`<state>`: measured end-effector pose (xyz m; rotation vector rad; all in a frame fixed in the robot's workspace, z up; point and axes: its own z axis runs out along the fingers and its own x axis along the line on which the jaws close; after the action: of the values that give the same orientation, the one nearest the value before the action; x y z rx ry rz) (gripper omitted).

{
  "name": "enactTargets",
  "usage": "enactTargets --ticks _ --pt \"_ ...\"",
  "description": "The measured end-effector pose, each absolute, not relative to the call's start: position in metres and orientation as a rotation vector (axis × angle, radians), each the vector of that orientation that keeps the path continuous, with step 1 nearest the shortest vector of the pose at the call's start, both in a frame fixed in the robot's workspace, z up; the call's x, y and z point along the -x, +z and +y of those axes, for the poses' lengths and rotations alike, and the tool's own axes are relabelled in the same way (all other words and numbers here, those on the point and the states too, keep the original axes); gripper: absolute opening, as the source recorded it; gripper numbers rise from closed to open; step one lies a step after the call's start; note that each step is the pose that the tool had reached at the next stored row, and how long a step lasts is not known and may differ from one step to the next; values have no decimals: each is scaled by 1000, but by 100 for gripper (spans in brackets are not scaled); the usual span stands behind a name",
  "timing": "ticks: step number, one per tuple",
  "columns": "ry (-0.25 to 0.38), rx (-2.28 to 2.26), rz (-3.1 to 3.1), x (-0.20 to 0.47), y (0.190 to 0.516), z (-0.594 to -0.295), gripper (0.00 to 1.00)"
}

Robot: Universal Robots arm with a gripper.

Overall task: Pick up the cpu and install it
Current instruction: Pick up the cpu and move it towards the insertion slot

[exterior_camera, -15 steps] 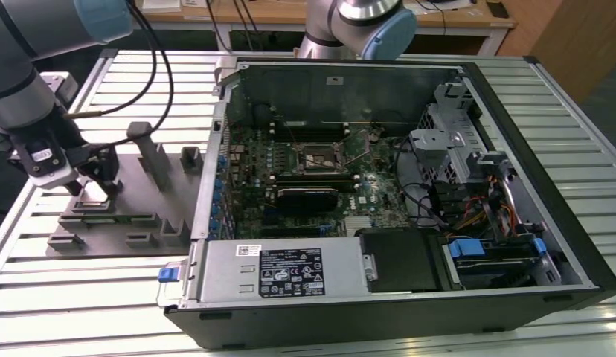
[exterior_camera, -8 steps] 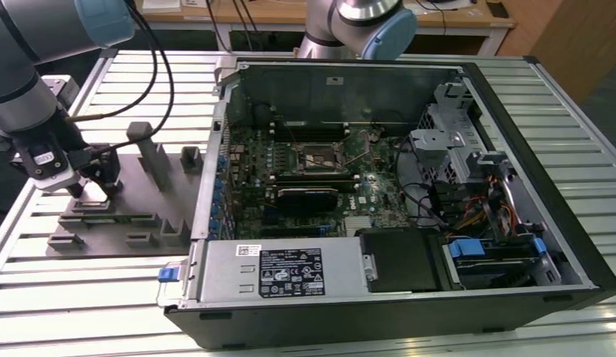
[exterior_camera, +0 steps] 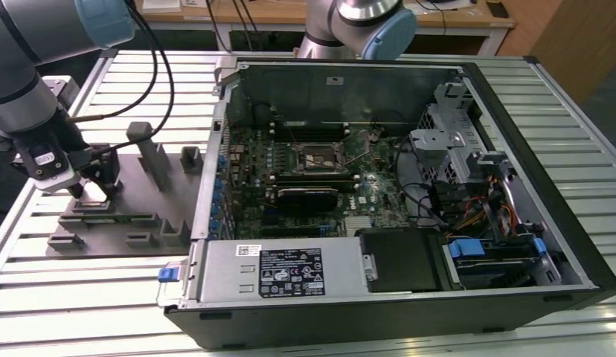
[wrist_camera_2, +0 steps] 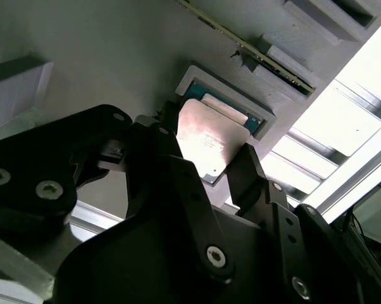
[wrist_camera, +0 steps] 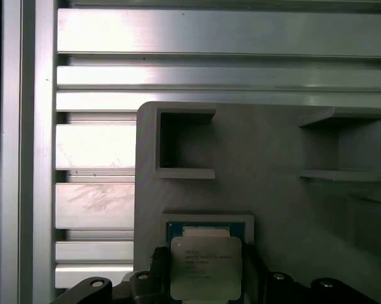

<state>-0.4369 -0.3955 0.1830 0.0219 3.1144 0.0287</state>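
The cpu (wrist_camera_2: 209, 130) is a flat square chip with a silvery top plate. It sits between my gripper's (wrist_camera_2: 206, 161) two black fingers (wrist_camera_2: 160, 147), which press on its opposite edges. In the first wrist view the cpu (wrist_camera: 206, 269) lies in a shallow square pocket (wrist_camera: 206, 227) with a grey rim in the grey fixture, with its own blue-green edge showing. In the exterior view my gripper (exterior_camera: 94, 195) is low over the grey fixture plate (exterior_camera: 120, 227) at that view's left. The motherboard's open socket (exterior_camera: 323, 158) lies inside the computer case, well apart from the gripper.
The open black computer case (exterior_camera: 387, 297) fills the exterior view's middle and right, with a power supply (exterior_camera: 278, 271) at its front. Upright grey fixture blocks (exterior_camera: 149, 152) stand beside my gripper. Cables (exterior_camera: 159, 67) hang from the arm. The table is slatted aluminium (exterior_camera: 109, 297).
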Motion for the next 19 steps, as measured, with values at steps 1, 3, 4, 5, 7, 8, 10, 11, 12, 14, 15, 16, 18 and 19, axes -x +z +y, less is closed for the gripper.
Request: enactTargets --ticks 1,3,4,5,7,8,10,11,12,14,15,16,18,19 --pt "29 -22 3114 437 183 -396 57" --pt "29 -22 3114 437 183 -396 54" --pt "29 -22 3114 437 183 -396 54" --pt "29 -22 3114 437 183 -396 54" --pt "29 -22 3114 437 183 -395 54" --pt "29 -22 3114 437 184 -396 54" --pt "29 -22 3114 437 189 -396 54" --pt "29 -22 3114 437 192 -396 54" --pt "29 -22 3114 437 195 -396 54" --pt "29 -22 3114 437 202 -395 54" --pt "29 -22 3114 437 205 -395 54" --pt "29 -22 3114 437 208 -395 54" --pt "29 -22 3114 437 212 -396 54" --pt "29 -22 3114 437 215 -396 54"
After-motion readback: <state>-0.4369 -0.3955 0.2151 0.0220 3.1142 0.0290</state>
